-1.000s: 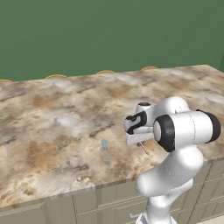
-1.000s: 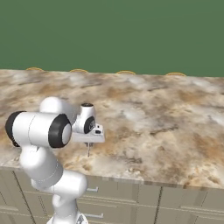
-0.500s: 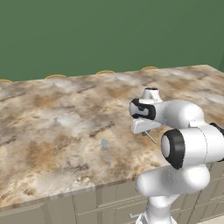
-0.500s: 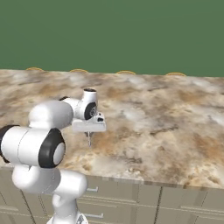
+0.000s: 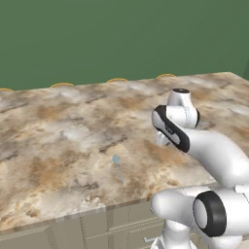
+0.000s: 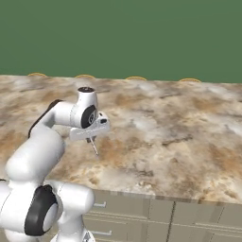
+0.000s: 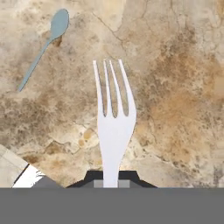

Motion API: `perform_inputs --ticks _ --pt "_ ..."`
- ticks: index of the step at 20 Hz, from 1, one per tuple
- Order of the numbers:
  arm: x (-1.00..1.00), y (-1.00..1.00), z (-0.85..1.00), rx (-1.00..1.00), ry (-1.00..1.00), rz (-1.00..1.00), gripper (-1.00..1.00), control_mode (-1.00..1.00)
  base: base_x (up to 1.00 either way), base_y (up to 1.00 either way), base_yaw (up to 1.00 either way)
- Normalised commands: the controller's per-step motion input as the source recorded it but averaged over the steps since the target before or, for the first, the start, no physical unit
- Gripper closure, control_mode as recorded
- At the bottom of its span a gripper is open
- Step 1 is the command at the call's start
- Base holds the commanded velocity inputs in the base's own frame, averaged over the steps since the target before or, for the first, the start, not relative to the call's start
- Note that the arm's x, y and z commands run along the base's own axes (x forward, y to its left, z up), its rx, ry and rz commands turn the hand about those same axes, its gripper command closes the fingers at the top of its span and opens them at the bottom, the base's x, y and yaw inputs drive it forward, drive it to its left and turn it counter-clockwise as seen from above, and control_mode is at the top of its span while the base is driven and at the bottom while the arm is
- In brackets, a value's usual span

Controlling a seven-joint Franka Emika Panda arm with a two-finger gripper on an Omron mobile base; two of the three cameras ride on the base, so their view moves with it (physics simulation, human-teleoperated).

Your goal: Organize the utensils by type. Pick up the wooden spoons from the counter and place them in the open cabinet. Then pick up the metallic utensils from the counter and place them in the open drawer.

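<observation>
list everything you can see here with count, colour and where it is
fork: one, pale silver-grey, four tines, held by its handle in the end effector, hanging above the counter
spoon: one, small, pale bluish-grey, lying flat on the counter toward its front edge, apart from the fork
counter: one, beige-brown marbled stone, spanning the scene
cupboard fronts: tan, with grey bar handles, below the counter's front edge
wall: dark green, behind the counter
round rims: four, orange-tan, peeking up along the counter's back edge
arm: one, white with dark joints, reaching over the counter
end effector: one, dark tips, shut on the fork's handle
</observation>
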Motion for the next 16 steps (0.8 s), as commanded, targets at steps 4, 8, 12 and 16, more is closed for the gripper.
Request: perform_inputs --ticks 4,8,12,16 --pt "-0.52 0.0 0.46 0.0 -0.21 0.32 1.0 -1.0 0.0 0.0 0.0" --pt "-0.47 0.0 0.41 0.0 -0.14 0.39 1.0 -1.0 0.0 0.0 0.0" --pt "-0.41 0.0 0.3 0.0 -0.18 0.39 1.0 -1.0 0.0 0.0 0.0" --pt "-0.24 0.0 0.16 0.0 -0.22 0.22 1.0 -1.0 0.0 0.0 0.0"
